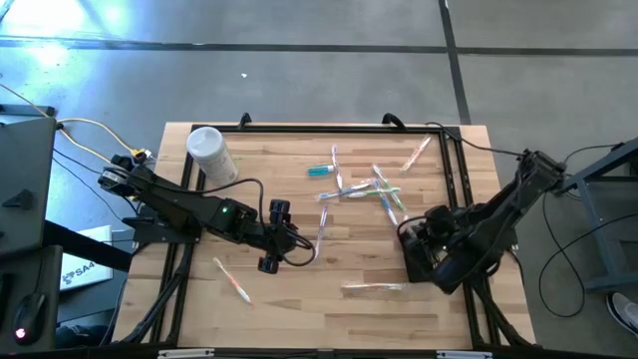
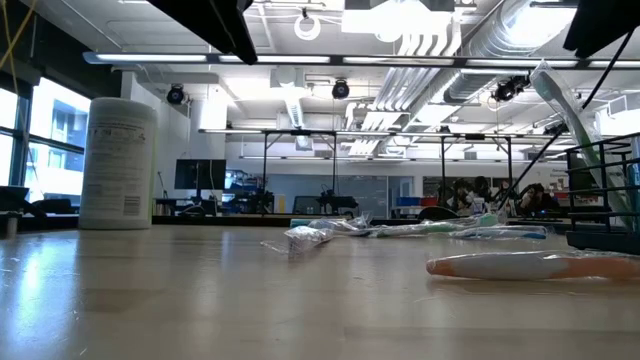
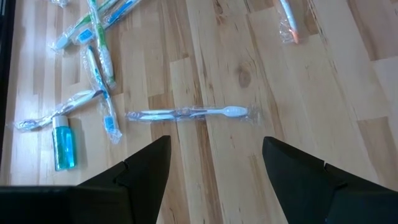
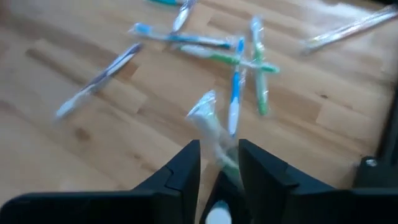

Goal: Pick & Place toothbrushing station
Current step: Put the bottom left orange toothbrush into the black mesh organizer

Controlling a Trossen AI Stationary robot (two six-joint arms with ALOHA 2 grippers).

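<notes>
2 hands [image 1: 271, 236] [image 1: 431, 244] high over table [image 1: 299, 299]

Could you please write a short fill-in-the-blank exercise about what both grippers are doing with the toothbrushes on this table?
1. The right gripper is shut on a wrapped ____.
2. The left gripper hangs with its fingers ____ above a wrapped toothbrush.
3. The white canister stands near the table's ____ side in the high view.
4. The small bottle beside the toothbrush pile holds a ____ liquid.

Missing words: toothbrush; open; left; teal
</notes>
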